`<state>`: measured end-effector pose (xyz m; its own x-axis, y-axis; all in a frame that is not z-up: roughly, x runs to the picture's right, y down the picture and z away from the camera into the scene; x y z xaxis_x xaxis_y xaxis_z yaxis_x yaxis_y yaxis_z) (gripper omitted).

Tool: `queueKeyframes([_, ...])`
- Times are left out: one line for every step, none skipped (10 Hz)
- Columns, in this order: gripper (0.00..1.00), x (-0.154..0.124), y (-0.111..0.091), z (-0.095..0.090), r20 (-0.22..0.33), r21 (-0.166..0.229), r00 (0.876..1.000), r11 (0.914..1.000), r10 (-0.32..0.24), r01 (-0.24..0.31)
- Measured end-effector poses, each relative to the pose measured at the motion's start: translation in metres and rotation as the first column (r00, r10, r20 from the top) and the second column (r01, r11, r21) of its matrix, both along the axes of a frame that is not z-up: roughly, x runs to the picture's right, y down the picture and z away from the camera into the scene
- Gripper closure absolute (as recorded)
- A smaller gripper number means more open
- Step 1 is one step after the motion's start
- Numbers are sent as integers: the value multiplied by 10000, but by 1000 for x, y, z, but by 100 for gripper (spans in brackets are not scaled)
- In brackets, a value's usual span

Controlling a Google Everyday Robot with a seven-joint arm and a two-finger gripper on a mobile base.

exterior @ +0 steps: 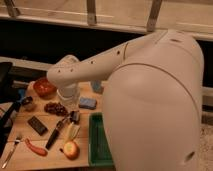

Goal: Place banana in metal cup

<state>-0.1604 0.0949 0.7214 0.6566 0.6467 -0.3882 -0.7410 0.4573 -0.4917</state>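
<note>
The pale-yellow banana [73,131] lies on the wooden table [30,137], between the black-handled knife [54,136] and the green tray [99,141]. My gripper [74,117] hangs from the white wrist [67,94] high above the table, between the grapes and the blue sponge in view. The small dark metal cup [28,103] stands at the table's left side, in front of the red bowl [44,87] and well left of the gripper. My white arm fills the right half of the view.
Dark grapes [54,107], a blue sponge [87,103], a black flat block [37,125], a red pepper [36,148], a round yellow-orange fruit [71,149] and a fork [11,150] lie on the table. A dark object stands off its left edge.
</note>
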Motion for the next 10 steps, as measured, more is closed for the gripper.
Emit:
queueKeyframes([45, -1, 10, 7, 129, -249, 9998, 9996, 139, -136])
queueKeyframes([35, -2, 27, 20, 303, -594, 9990, 9977, 343, -324])
queueKeyframes([26, -4, 44, 32, 464, -938, 9976, 9945, 507, -462])
queueKeyframes([21, -10, 62, 42, 673, -1301, 9956, 9900, 644, -552])
queueKeyframes([20, -19, 78, 48, 884, -1695, 9933, 9838, 747, -589])
queueKeyframes([20, -29, 91, 49, 1056, -1990, 9914, 9784, 779, -557])
queueKeyframes([20, -37, 98, 51, 1198, -2221, 9894, 9735, 825, -543])
queueKeyframes([20, -39, 103, 54, 1233, -2424, 9889, 9688, 832, -513])
queueKeyframes([20, -41, 107, 56, 1239, -2581, 9886, 9648, 856, -512])
queueKeyframes([20, -42, 111, 58, 1212, -2700, 9891, 9617, 832, -479])
